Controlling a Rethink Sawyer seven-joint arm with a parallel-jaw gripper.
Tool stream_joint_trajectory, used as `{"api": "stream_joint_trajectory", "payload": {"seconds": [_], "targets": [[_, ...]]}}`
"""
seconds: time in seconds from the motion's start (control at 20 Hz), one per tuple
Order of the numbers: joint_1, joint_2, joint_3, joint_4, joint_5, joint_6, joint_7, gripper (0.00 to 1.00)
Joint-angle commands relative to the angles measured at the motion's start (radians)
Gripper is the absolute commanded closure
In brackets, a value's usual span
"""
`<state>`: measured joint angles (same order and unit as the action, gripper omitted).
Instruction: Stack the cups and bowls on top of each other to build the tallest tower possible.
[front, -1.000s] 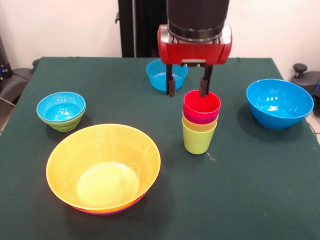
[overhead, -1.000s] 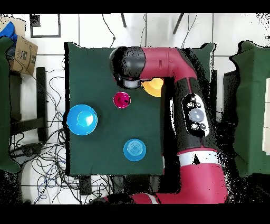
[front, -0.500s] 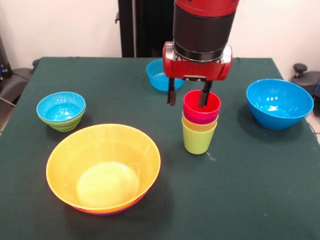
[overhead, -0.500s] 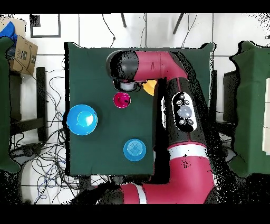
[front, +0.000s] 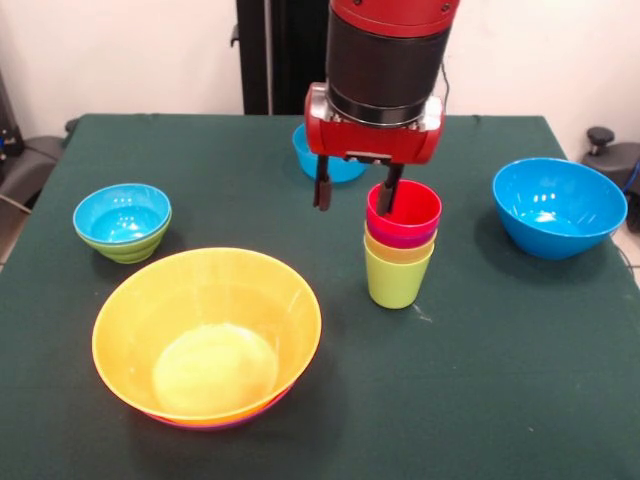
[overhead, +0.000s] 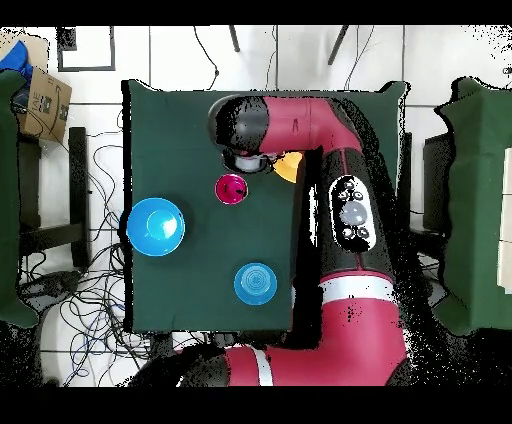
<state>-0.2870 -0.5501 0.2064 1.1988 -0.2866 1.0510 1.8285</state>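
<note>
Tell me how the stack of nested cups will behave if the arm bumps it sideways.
The tower looks tall on a narrow lime green base, so it would probably tip rather than slide. Glossy thin plastic suggests it is light and slick. The gripper hangs open with one finger at the red cup rim, so a knock seems possible.

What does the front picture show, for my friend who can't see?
A red robot gripper hangs open beside the tower of four nested cups, red on top. Around it on the green table sit blue bowls and a big yellow bowl.
</note>
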Motion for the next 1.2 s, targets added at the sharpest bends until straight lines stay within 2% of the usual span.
{"api": "stream_joint_trajectory", "payload": {"seconds": [0.05,0.3,0.75,1.2], "targets": [[0.019,0.037,-0.021,0.003,0.002,-0.039,0.143,0.00],[0.020,0.044,-0.029,0.017,0.013,-0.065,0.144,0.00],[0.028,0.048,-0.041,-0.002,0.020,-0.041,0.133,0.00],[0.018,0.077,-0.036,-0.012,0.023,-0.092,0.108,0.00]]}}
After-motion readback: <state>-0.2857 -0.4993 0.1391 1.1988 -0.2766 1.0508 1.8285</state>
